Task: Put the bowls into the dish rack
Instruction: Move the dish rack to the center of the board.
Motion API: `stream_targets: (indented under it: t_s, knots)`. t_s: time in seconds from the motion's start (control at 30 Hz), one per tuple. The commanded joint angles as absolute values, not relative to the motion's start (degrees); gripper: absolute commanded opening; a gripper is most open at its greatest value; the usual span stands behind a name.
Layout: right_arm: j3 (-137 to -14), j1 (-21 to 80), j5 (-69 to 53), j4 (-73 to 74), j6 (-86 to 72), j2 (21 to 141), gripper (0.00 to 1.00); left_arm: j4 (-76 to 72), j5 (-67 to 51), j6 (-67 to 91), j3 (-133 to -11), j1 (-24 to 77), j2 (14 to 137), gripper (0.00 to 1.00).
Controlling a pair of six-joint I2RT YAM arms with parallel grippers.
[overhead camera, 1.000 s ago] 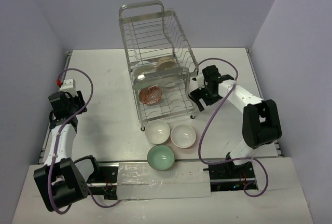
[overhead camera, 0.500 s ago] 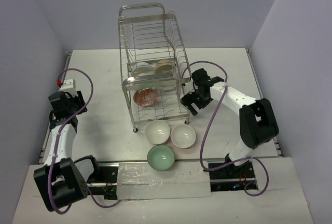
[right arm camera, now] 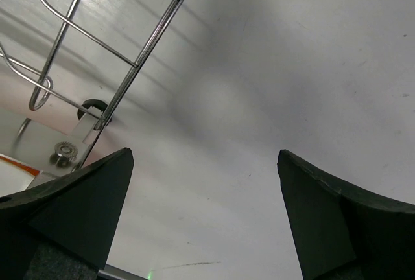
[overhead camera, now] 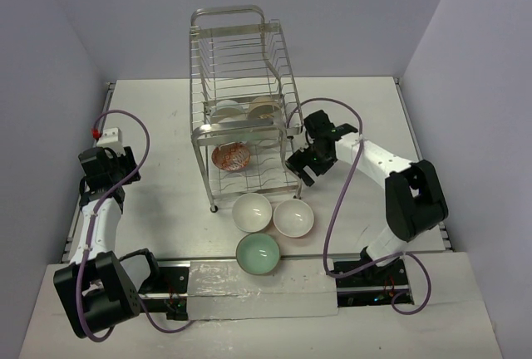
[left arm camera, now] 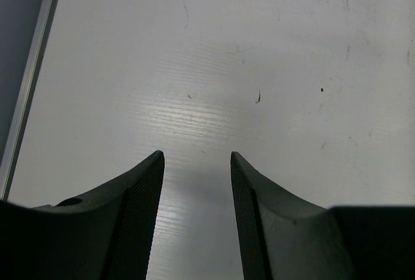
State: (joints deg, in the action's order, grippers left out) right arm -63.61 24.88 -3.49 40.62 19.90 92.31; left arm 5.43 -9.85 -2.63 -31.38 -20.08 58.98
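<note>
in the dish rack [overhead camera: 245, 110] sit an orange patterned bowl [overhead camera: 231, 157] and, farther back, white bowls [overhead camera: 264, 108]; just in front of the rack, two white ones [overhead camera: 253, 211] and a mint green bowl [overhead camera: 258, 253] rest on the counter [overhead camera: 166, 126]. the right fingers [right arm camera: 71, 215], spread wide and empty, sit beside the rack's right front corner. well left of the rack, the left fingers [left arm camera: 130, 215] stand partly apart, grasping nothing.

Rack [overhead camera: 241, 60]: two wire tiers, stood upright on the counter [overhead camera: 158, 118] at mid-width.
Bowls in rack: an orange-red bowl [overhead camera: 231, 156] is seen low at the front; two pale bowls [overhead camera: 229, 111] are set side by side behind it, their tier not made out.
Bowls on counter: two white bowls [overhead camera: 252, 211] are placed side by side just before the rack; a mint bowl [overhead camera: 258, 253] is set just nearer.
Right gripper [overhead camera: 301, 165]: held just beside the rack's right front corner.
Left gripper [overhead camera: 105, 158]: held at the counter's left side, well apart from the rack.
</note>
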Motion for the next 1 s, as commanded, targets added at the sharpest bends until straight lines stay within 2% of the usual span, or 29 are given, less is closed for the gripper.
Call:
stream_targets:
  t_s: [0.0,0.13,0.4,0.7,0.97]
  knots:
    - [-64.3,24.8,-2.6,38.7,18.5,87.1,1.00,4.2,-10.3,-3.4,-32.3,-20.5,58.6,0.50]
    - [-65.1,22.0,-2.3,38.2,16.2,85.8,1.00,4.5,-10.2,-3.4,-32.5,-20.5,58.9,0.50]
    - [-62.6,13.9,-15.1,43.2,17.8,82.5,0.97,4.4,-10.0,-3.7,-32.1,-20.5,58.3,0.49]
    - [-58.7,13.8,-23.9,49.1,18.7,77.4,0.94,4.1,-9.8,-3.4,-32.3,-20.5,58.7,0.50]
    - [-57.5,14.8,-29.1,51.2,19.1,77.8,0.86,4.2,-10.1,-3.6,-32.2,-20.5,58.4,0.50]
